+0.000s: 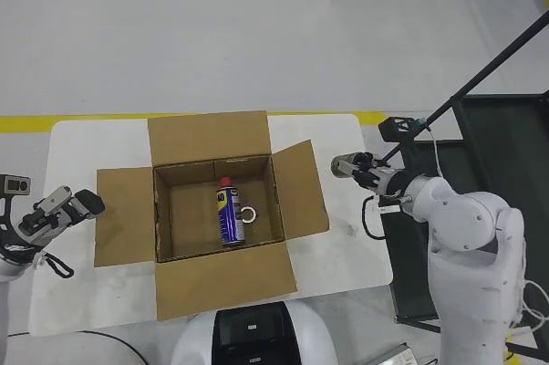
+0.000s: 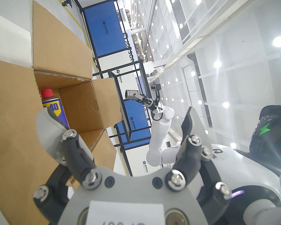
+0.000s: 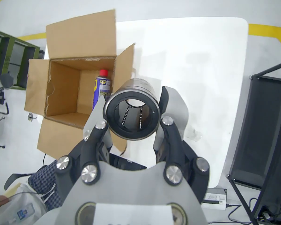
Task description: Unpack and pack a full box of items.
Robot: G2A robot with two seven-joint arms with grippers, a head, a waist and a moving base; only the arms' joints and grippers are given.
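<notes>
Brown cardboard box [image 1: 209, 137] seems mid-unpacking: my right end effector [image 3: 131, 108] clamps a hollow steel cylinder [image 3: 137, 86], left end effector [image 2: 118, 118] apart. Next, lower it onto white bench [image 1: 347, 246].

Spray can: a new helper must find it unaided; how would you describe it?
An open cardboard box sits on the white table. On its floor lies the spray can, blue and yellow with a red cap, far longer than the small metal ring beside it.
</notes>
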